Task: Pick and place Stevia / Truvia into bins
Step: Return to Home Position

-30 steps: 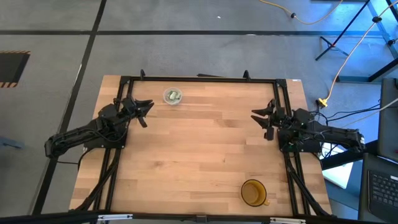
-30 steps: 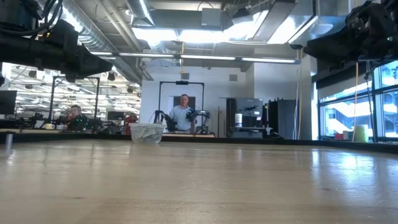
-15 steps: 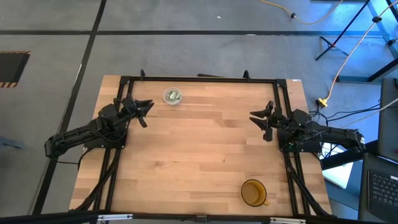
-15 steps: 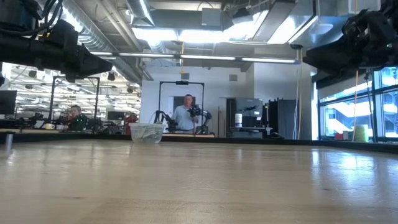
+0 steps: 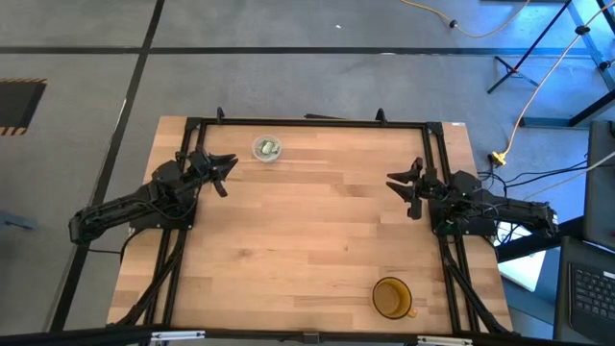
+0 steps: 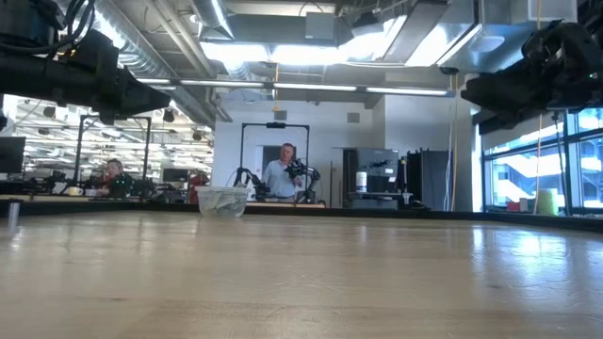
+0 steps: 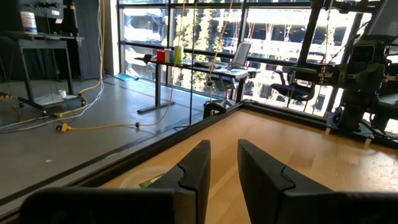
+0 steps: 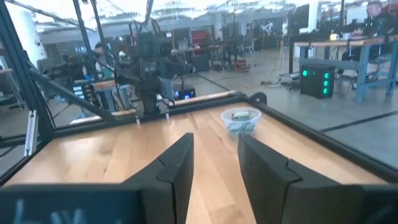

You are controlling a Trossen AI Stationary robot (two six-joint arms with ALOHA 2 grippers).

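— Two cups are pictured on the table (image 5: 307,240). What is held in them?

— Green-and-white sachets (image 5: 270,148) are seen lying inside the cup (image 5: 258,147), which is set near the table's far edge, on the left arm's side. The amber cup (image 5: 391,297) is placed well apart from it, at the opposite edge on the right arm's side. Its contents cannot be made out.

— What is changed from a second ago?

— Little. The right gripper (image 5: 402,185) is found shifted slightly. The left gripper (image 5: 227,171), both cups and the sachets are left where they were. In the low view, a person (image 6: 285,177) in the room beyond the table is seen moved slightly to one side.

— And the fingers?

— On both grippers the fingers (image 7: 193,174) are shown parted by a narrow gap, with nothing gripped and nothing touched. Each gripper is held above the table at its own side. The left one is near the cup, and the right one is well apart from both cups.
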